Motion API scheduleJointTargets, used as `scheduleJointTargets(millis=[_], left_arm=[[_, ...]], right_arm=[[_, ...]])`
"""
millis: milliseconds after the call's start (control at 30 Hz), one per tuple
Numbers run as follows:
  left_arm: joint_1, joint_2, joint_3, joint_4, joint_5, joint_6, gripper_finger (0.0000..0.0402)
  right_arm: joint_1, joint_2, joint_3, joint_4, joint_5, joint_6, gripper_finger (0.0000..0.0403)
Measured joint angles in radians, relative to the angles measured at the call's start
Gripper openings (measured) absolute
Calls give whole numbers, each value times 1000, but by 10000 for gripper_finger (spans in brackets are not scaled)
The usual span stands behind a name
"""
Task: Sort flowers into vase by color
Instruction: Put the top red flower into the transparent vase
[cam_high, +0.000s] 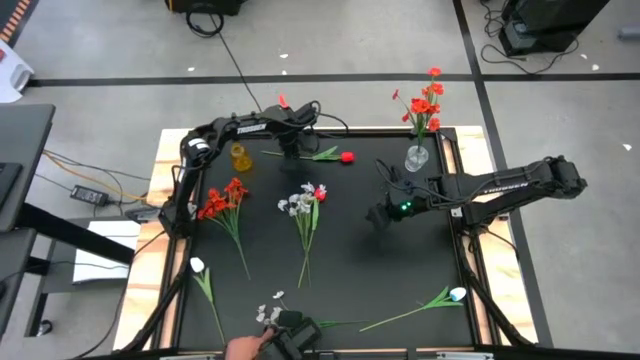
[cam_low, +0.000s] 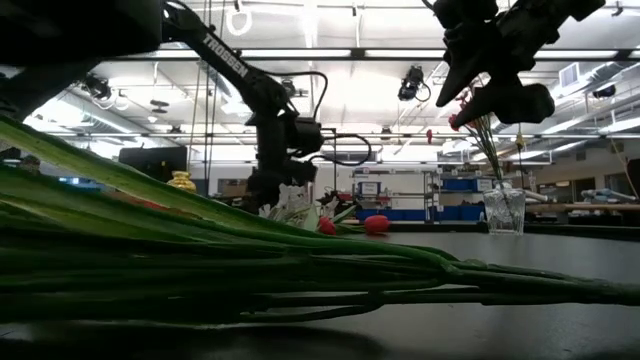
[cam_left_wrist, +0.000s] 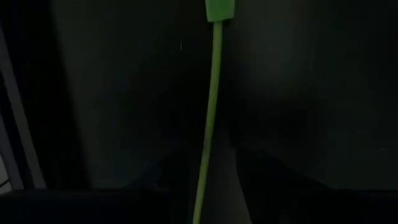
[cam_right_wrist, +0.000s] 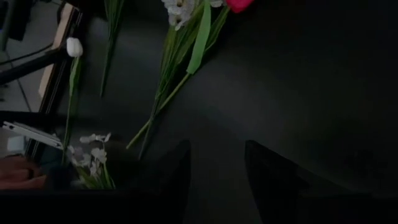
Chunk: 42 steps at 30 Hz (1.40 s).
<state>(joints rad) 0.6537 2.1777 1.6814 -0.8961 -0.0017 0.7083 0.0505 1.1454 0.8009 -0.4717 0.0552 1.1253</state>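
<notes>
Black table (cam_high: 350, 250) lies bare across its middle-right, where the right claw (cam_high: 378, 217) hovers with fingers parted at 3 o'clock from the mixed red-and-white flowers (cam_high: 308, 205), while the left claw (cam_high: 291, 148), also parted, straddles a red tulip's stem (cam_left_wrist: 210, 118) at 12 o'clock near the far edge.

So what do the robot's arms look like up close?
Both arms are dark, jointed and tube-shaped, with white lettering along them and black cables looping beside. The left gripper has two dark flat fingers; the right gripper has a small green light glowing just behind it.
</notes>
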Motion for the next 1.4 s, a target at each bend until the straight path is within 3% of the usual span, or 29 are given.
scheduleJointTargets(millis=[333, 767, 1400], left_arm=[[6, 25, 2, 13, 14, 56, 112], [4, 32, 2, 37, 10, 41, 7], [1, 33, 0, 39, 12, 28, 6]], right_arm=[[7, 0, 0, 0, 8, 9, 162], [7, 0, 0, 0, 8, 34, 162], [7, 0, 0, 0, 59, 43, 162]])
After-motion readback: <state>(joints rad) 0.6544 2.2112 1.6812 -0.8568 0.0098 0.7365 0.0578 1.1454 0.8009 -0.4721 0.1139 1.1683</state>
